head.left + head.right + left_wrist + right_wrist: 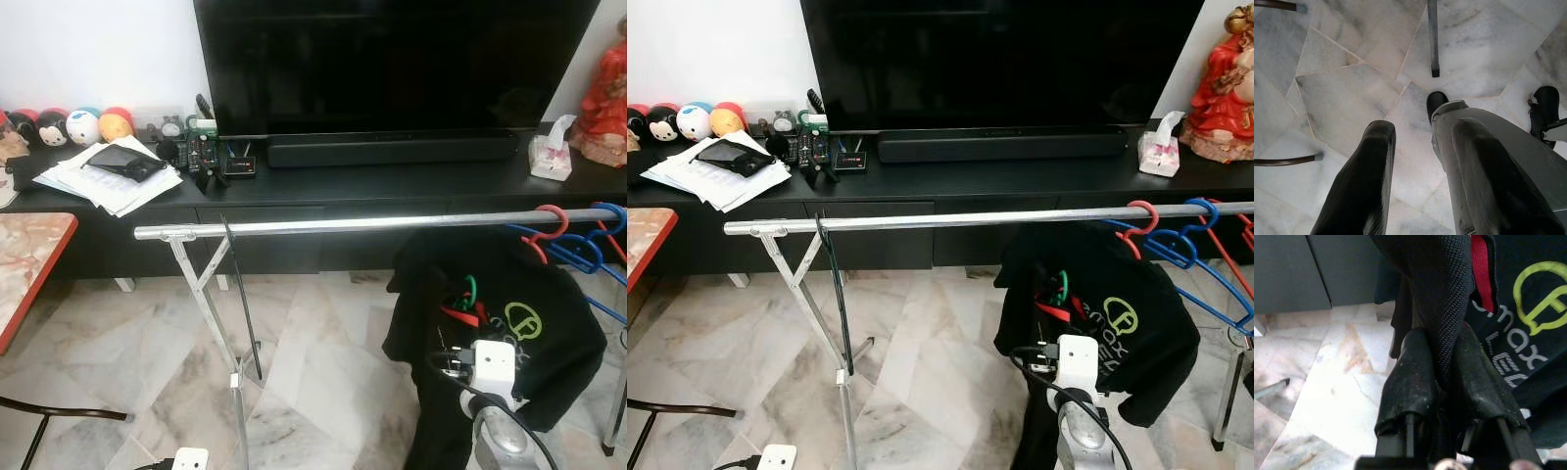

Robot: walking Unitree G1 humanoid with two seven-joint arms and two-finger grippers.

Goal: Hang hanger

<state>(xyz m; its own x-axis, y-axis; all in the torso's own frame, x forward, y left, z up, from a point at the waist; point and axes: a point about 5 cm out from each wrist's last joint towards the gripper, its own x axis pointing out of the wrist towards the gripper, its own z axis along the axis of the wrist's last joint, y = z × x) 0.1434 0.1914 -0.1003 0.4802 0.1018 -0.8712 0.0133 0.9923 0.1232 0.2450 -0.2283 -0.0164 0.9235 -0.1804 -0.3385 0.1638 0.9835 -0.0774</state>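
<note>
A black T-shirt point(534, 294) with a green logo is held up just under the silver rail point(372, 223) of a clothes rack, near its right end. A red cloth strip and a green hook point(471, 290) show at the shirt's neck. My right gripper point(1442, 362) is shut on a fold of the black fabric, with the red strip point(1479, 264) close beside its fingers. Empty red point(549, 221) and blue hangers point(600, 235) hang on the rail to the right. My left gripper point(1420, 142) stands open over the marble floor, holding nothing.
Behind the rack runs a black TV console point(392, 181) with a TV point(392, 59), soundbar, papers point(113, 176), a tissue box point(551, 157) and a red figurine point(602, 98). The rack's crossed legs point(211, 304) stand at left. A red-edged table point(24, 264) and a chair leg point(59, 411) are further left.
</note>
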